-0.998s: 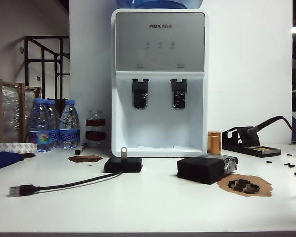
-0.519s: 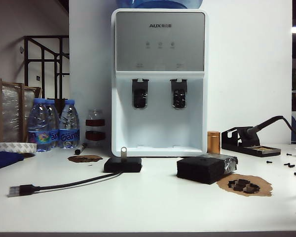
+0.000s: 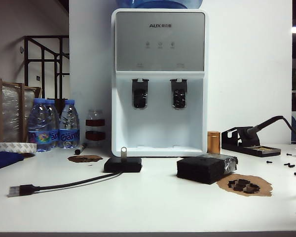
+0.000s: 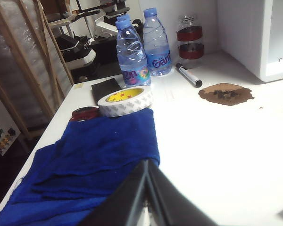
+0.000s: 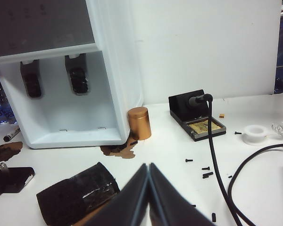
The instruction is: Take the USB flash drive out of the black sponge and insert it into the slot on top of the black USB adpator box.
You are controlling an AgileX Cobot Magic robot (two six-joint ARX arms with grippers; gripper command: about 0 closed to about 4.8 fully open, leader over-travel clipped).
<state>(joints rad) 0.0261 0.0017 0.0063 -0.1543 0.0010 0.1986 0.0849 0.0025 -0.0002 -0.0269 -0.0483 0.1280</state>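
Note:
The silver USB flash drive (image 3: 123, 151) stands upright out of the top of the black USB adpator box (image 3: 123, 164), left of centre on the white table; the slot under it is hidden. The black sponge (image 3: 205, 169), with one taped end, lies to the right of the box. The right wrist view shows the sponge (image 5: 78, 193), the box (image 5: 9, 179) and the drive (image 5: 2, 167). My right gripper (image 5: 148, 165) is shut and empty, held level, well back from the sponge. My left gripper (image 4: 147, 162) is shut and empty over a blue cloth (image 4: 94, 160). Neither gripper shows in the exterior view.
A water dispenser (image 3: 159, 79) stands behind the box. The box's cable ends in a USB plug (image 3: 19, 189) at the front left. Bottles (image 3: 52, 123) and a tape roll (image 4: 125, 100) sit at the left. A soldering stand (image 3: 249, 140), a brass cylinder (image 3: 213, 142) and foam scraps (image 3: 244, 185) are at the right.

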